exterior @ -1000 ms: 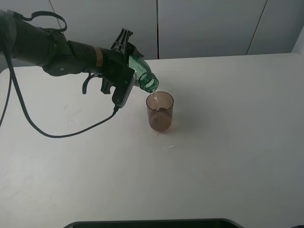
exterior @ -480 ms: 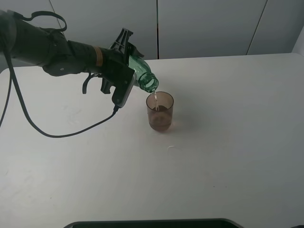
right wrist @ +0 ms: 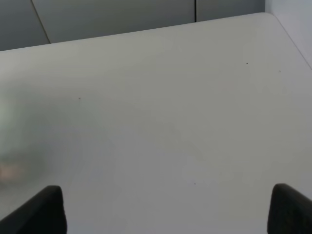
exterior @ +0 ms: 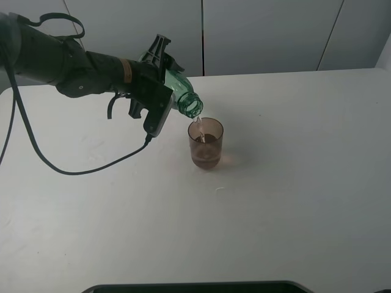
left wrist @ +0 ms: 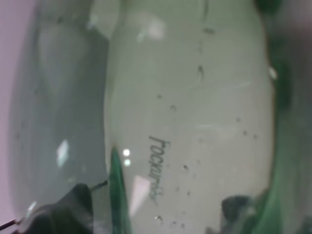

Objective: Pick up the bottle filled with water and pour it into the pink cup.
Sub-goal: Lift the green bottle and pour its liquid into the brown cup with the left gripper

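Exterior high view: the white surface (exterior: pixel 293 183) carries only the pink cup, and the left arm reaches in from the left edge. The left pincer (exterior: pixel 164 68) is clamped around the body of the bottle (exterior: pixel 183 96), which hangs in the air above the surface. The bottle's long axis runs from the pincer down and to the right, with the open neck lower than the body, and the cup lies below that axis.

The pink cup (exterior: pixel 206 145) stands upright just beyond and below the bottle's mouth. The mouth sits just above the cup's rim on the side nearer the pincer, not touching it. A thin stream of water (exterior: pixel 198 129) falls from the mouth into the cup, and some water already lies in the bottom.

Left wrist view is filled by the bottle (left wrist: pixel 185 122) pressed close to the lens. Right wrist view shows the right pincer (right wrist: pixel 168 214) spread wide over bare surface, holding nothing, with no bottle or cup in sight.

The pour looks under way. Any further tilt should pivot about the mouth, so the stream stays inside the rim.
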You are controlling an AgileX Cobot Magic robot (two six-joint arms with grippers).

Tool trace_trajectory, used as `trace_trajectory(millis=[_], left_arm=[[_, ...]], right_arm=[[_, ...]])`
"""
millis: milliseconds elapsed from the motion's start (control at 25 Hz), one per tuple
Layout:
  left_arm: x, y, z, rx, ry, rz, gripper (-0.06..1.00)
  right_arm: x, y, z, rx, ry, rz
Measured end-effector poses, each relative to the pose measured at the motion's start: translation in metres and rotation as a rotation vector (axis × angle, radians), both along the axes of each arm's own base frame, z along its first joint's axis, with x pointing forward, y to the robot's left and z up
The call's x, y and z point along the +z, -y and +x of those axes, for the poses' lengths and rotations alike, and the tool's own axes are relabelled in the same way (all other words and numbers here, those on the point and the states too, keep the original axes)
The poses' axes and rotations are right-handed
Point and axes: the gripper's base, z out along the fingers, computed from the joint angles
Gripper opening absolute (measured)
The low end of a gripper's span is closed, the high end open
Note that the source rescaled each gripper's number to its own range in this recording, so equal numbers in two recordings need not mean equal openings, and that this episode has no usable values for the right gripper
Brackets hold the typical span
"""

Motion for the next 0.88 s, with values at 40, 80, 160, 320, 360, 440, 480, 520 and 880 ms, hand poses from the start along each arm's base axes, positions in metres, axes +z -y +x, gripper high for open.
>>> trace_trajectory(millis=[40, 80, 160, 320, 360, 440, 480, 520, 880], left_arm=[[0.0000, 0.0000, 0.0000, 0.000, 0.000, 0.000, 0.00], [0.0000, 0.0000, 0.0000, 0.000, 0.000, 0.000, 0.00], [0.0000, 0.0000, 0.0000, 0.000, 0.000, 0.000, 0.00], [0.0000, 0.0000, 0.0000, -0.008, 0.009, 0.009, 0.00], [0.0000, 0.0000, 0.0000, -0.009, 0.010, 0.010, 0.00], [0.0000, 0.0000, 0.0001, -0.008, 0.011, 0.010, 0.00], [0.0000, 0.0000, 0.0001, -0.009, 0.012, 0.011, 0.00], [0.0000, 0.0000, 0.0001, -0.008, 0.011, 0.010, 0.00], [0.0001, -0.0001, 0.0003, -0.003, 0.009, 0.006, 0.00]], right_arm=[[0.0000, 0.0000, 0.0000, 0.000, 0.000, 0.000], [0.0000, 0.0000, 0.0000, 0.000, 0.000, 0.000], [0.0000, 0.0000, 0.0000, 0.000, 0.000, 0.000], [0.0000, 0.0000, 0.0000, 0.000, 0.000, 0.000], [0.0000, 0.0000, 0.0000, 0.000, 0.000, 0.000], [0.0000, 0.0000, 0.0000, 0.000, 0.000, 0.000], [0.0000, 0.0000, 0.0000, 0.000, 0.000, 0.000], [0.0000, 0.0000, 0.0000, 0.000, 0.000, 0.000], [0.0000, 0.0000, 0.0000, 0.000, 0.000, 0.000]])
